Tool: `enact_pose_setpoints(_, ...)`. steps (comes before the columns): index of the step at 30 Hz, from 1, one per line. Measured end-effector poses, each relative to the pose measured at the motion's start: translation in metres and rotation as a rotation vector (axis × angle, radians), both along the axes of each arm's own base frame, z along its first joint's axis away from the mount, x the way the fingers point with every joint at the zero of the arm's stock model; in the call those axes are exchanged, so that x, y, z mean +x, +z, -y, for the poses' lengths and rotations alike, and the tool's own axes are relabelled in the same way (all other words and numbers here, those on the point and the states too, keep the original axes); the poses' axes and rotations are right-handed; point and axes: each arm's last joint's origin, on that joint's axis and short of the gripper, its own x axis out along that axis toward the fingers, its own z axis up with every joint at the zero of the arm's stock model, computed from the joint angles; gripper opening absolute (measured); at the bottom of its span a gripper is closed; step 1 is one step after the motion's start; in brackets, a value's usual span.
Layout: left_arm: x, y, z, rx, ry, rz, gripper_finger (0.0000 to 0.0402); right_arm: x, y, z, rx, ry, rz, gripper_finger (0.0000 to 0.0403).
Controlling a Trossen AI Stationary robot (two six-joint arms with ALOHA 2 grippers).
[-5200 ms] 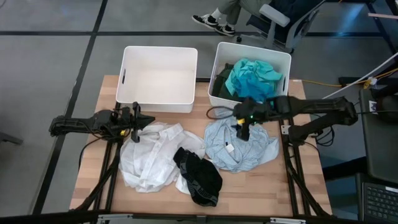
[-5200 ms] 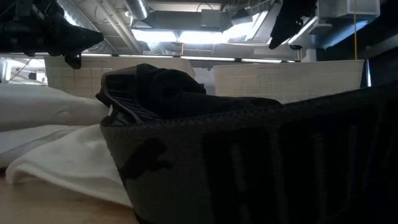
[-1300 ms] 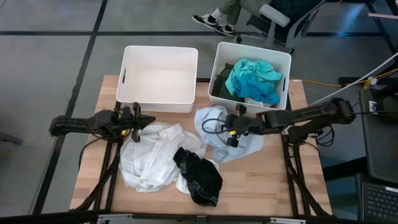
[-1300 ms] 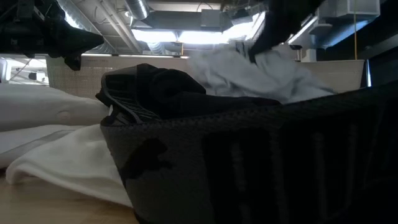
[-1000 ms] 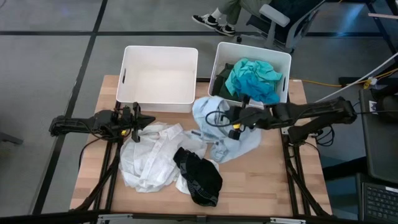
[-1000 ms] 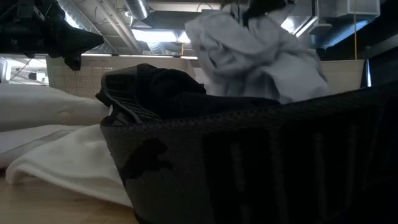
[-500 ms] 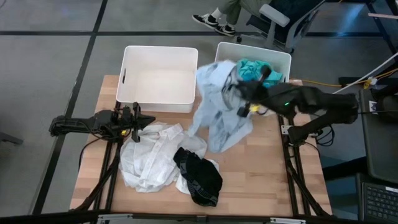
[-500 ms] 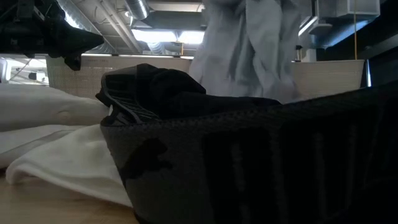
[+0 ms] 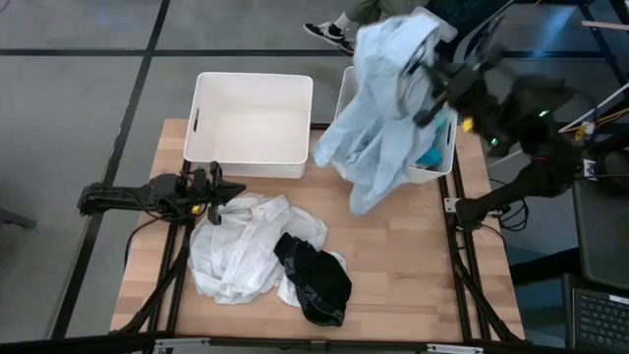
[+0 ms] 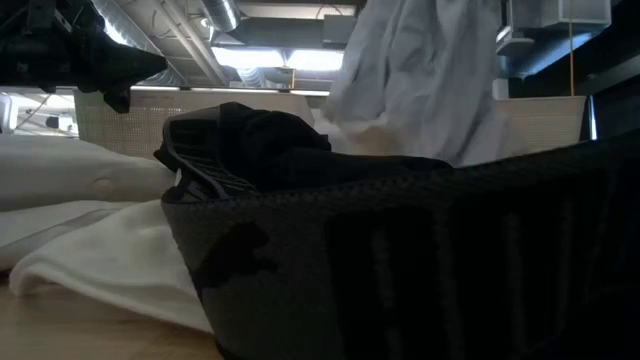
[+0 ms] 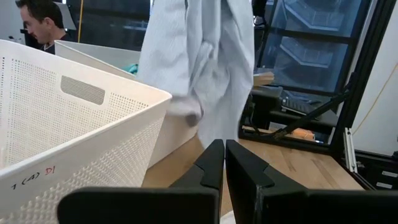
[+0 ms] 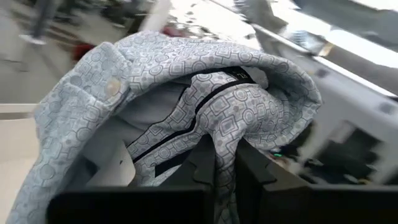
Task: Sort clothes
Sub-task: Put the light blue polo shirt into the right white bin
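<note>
My right gripper pinches pale blue shirt tight, high over right bin. My left gripper is closed, empty. Only right wrist view shows shirt's pattern.

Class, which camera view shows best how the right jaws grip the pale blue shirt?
The right wrist view: the pale blue shirt is bunched and pinched between the right gripper jaws. The high view shows the shirt hanging over the right bin, the grip blurred. The low and left wrist views show only hanging fabric.
</note>
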Motion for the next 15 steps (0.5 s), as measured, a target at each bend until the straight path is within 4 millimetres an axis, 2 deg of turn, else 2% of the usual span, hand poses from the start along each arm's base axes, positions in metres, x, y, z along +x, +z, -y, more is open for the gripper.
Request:
enact_pose_setpoints(7, 0.000, 0.000, 0.000, -0.005, -0.001, 0.001, 0.0008, -0.020, 0.026, 0.029, -0.131, -0.116, 0.087, 0.0028)
enact_pose_setpoints(15, 0.000, 0.000, 0.000, -0.002, 0.000, 0.000, 0.0008, -0.030, 0.049, 0.047, -0.432, -0.186, 0.103, 0.0028)
